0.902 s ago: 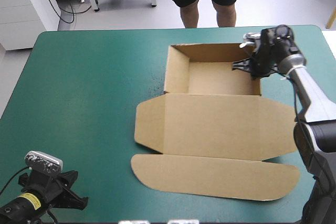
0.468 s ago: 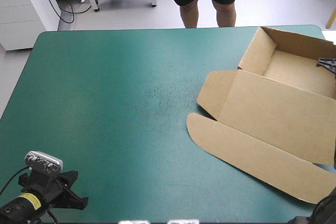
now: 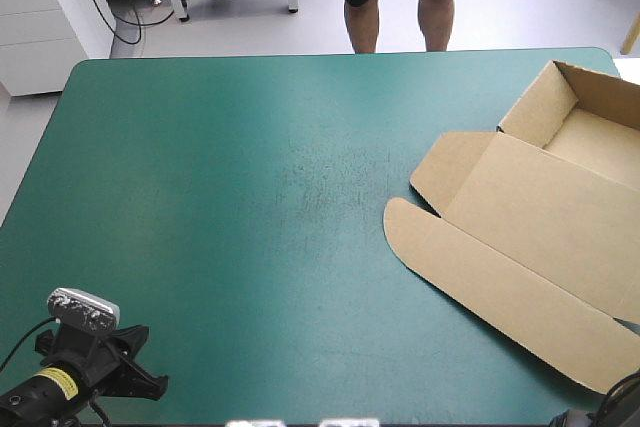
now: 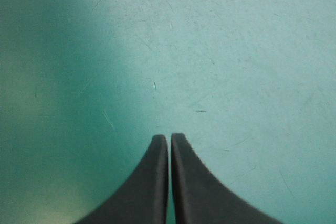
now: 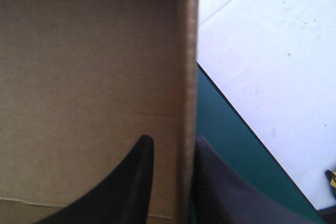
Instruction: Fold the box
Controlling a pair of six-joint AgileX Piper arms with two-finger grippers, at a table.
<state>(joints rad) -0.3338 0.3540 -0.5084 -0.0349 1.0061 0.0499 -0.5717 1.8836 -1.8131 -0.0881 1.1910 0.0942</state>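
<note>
Brown box [image 5: 79, 77] wall, between right claw's fingers

I see the brown box [image 3: 540, 217] at the table's [image 3: 250, 197] right edge, turned askew, its right part cut off in the high view. It is an open tray [image 3: 600, 142] with raised walls toward the far right corner; its lid [image 3: 530, 232] lies flat on the teal-green cover, and the long rounded tuck flap [image 3: 480, 292] points toward the table's middle. In the right wrist view one tray wall [image 5: 186, 77] stands upright close to the table's edge, perhaps just short of it, though I can't be sure.
</note>
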